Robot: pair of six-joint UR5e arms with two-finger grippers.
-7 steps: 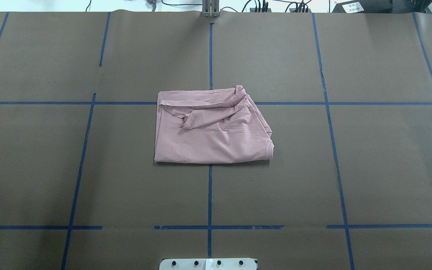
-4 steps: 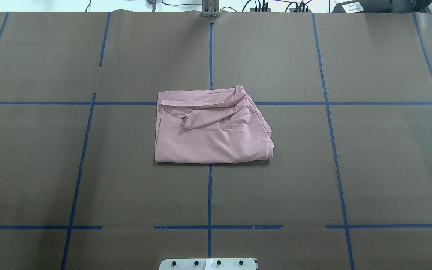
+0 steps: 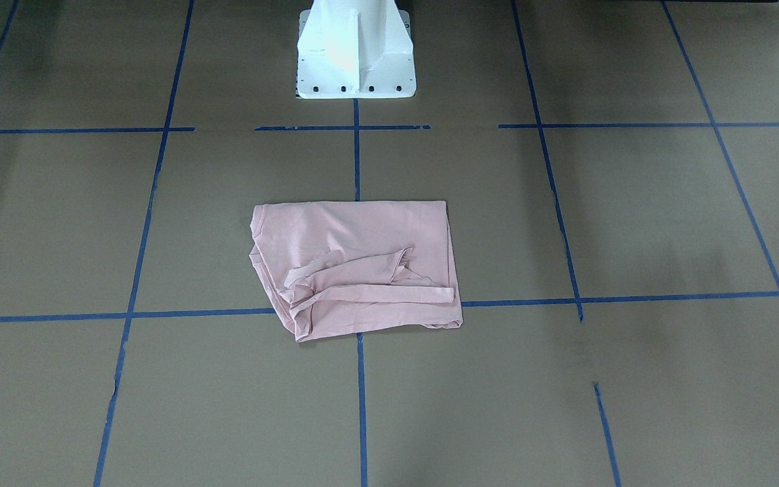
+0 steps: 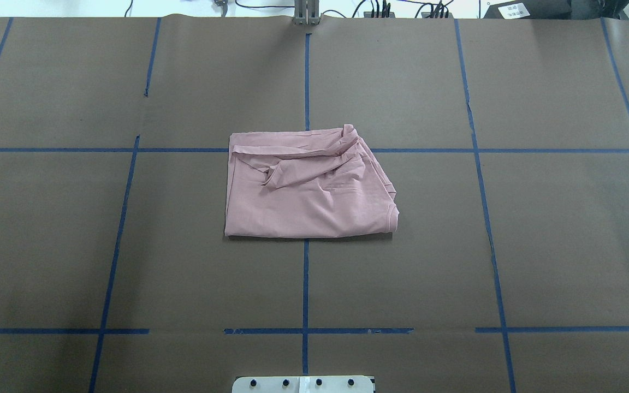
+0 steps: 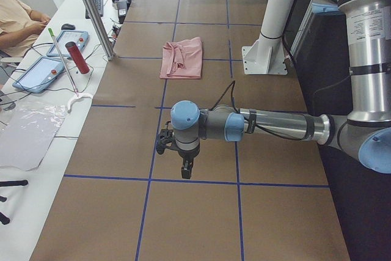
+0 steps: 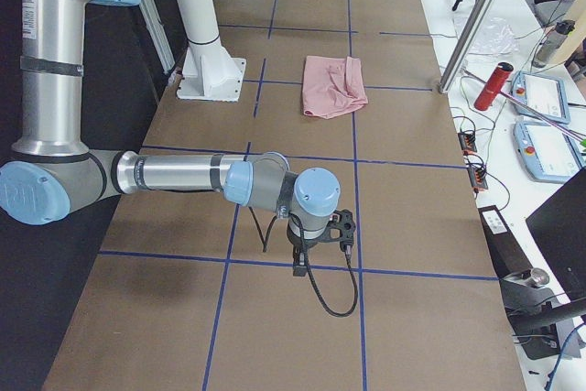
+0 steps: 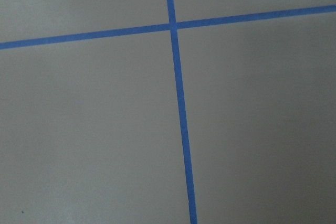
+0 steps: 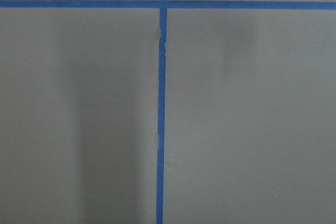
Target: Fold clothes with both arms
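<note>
The clothes are one pale pink T-shirt, folded into a rough rectangle with a rumpled sleeve and hem on its far side, lying flat at the table's middle. Neither arm touches it. My left gripper hangs over bare table far off toward the left end, seen only in the exterior left view, so I cannot tell whether it is open or shut. My right gripper hangs likewise near the right end, and I cannot tell its state. Both wrist views hold only brown table and blue tape.
The table is brown paper with a blue tape grid. The white pedestal stands at the robot's edge. Beyond the far edge a desk holds tablets, a red cylinder and cables; a metal post rises there. A person sits at it.
</note>
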